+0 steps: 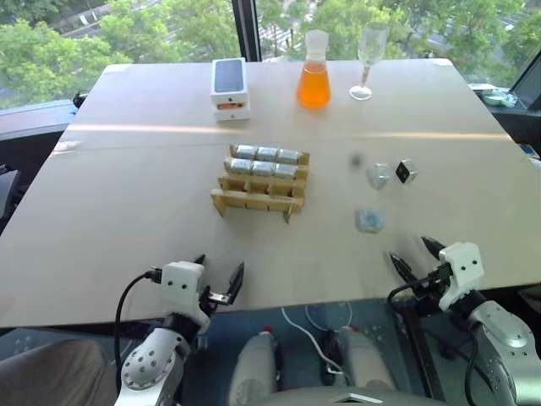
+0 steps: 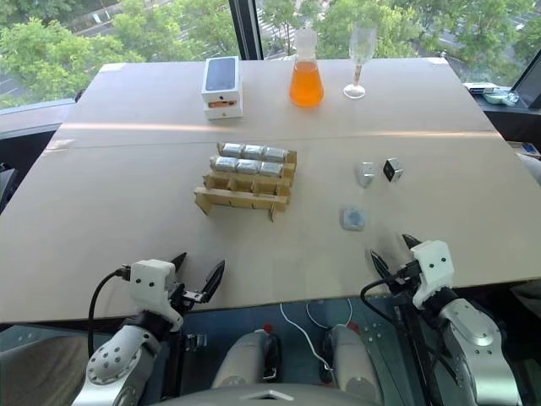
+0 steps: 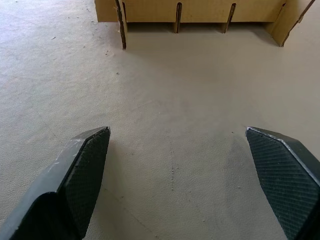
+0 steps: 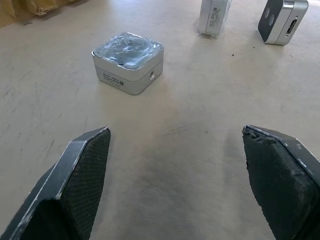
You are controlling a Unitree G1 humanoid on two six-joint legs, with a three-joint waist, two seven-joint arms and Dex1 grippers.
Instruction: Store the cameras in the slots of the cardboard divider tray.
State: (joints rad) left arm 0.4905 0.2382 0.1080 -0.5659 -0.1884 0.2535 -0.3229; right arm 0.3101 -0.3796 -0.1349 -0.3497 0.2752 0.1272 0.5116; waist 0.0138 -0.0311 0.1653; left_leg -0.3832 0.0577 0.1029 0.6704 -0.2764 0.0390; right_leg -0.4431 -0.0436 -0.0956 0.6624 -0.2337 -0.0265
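- The cardboard divider tray (image 2: 245, 182) sits at the centre of the table (image 2: 127, 211); its two upper rows each hold three cameras (image 2: 252, 152), and the lowest row looks empty, so I judge the job about two-thirds done
- Three loose cameras lie right of centre; a flat one (image 2: 352, 218) lies nearest the lower edge, an upright silver one (image 2: 364, 174) and a dark-faced one (image 2: 392, 169) stand above it, side by side but apart
- The step in hand appears to be the approach to the next pickup; the next move likely calls for the right gripper (image 2: 396, 254) to travel up-frame to the flat camera and straddle it
- Right gripper hovers at the table's near edge, lower right; fingers spread wide, holding nothing
- Left gripper (image 2: 197, 275) hangs at lower left, aimed toward the tray; jaws wide apart, empty
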